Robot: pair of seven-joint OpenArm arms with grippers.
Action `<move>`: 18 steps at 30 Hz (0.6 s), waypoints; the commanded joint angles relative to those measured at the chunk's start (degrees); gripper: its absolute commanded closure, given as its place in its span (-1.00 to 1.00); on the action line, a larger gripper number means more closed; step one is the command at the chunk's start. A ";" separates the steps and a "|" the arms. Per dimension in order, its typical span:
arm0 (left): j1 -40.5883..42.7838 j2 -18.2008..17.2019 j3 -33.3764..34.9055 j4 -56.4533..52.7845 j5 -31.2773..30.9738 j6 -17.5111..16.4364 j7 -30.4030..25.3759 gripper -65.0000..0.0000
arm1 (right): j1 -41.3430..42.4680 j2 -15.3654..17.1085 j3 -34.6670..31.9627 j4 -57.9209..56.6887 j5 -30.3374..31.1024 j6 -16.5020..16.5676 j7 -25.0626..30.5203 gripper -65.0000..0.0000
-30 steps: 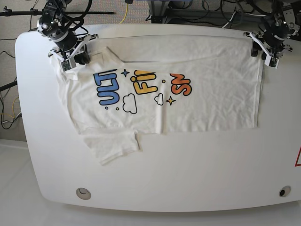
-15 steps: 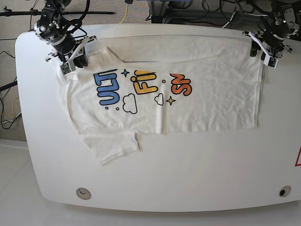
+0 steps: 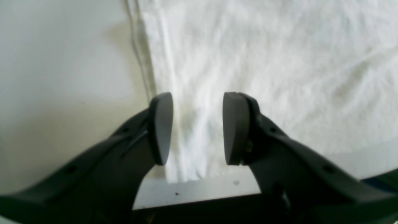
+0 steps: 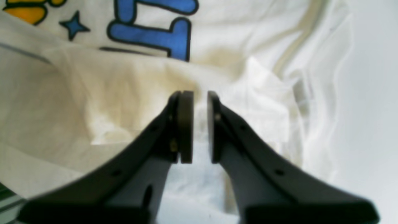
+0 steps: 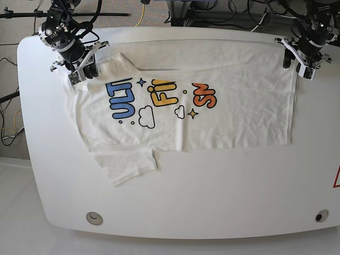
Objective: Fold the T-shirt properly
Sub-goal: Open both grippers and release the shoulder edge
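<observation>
You have the T-shirt [image 5: 186, 101] flat along the tabletop's [image 5: 212, 186] far edge, long axis left to right, one sleeve toward the near edge, one lengthwise fold made. Far corners: left pincer [image 3: 197, 127] parted wide over the hem, holding nothing; right pincer [image 4: 200, 126] narrow at the shoulder, grip uncertain. Next, regrasp both ends.

T-shirt [image 5: 212, 114] print, partly cut by fold: blue "ULT" left, yellow "FI" middle, orange "SM" right, letters running sideways; right wrist view: blue "LT" fragment [image 4: 155, 21]; no other readable text
</observation>
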 commanded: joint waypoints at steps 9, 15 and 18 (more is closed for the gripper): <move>-3.49 -1.02 -0.38 0.02 -0.31 0.01 1.70 -0.43 | -1.32 0.43 0.84 -0.24 1.59 -0.10 2.30 0.47; -6.04 -1.27 -0.13 -0.59 0.09 -0.09 1.56 -0.34 | -0.76 0.43 0.51 -0.58 1.70 -0.10 2.02 0.52; -6.73 -1.35 -0.18 -0.79 0.03 -0.24 1.35 -0.27 | -0.38 0.40 0.45 -0.43 1.93 -0.10 1.17 0.54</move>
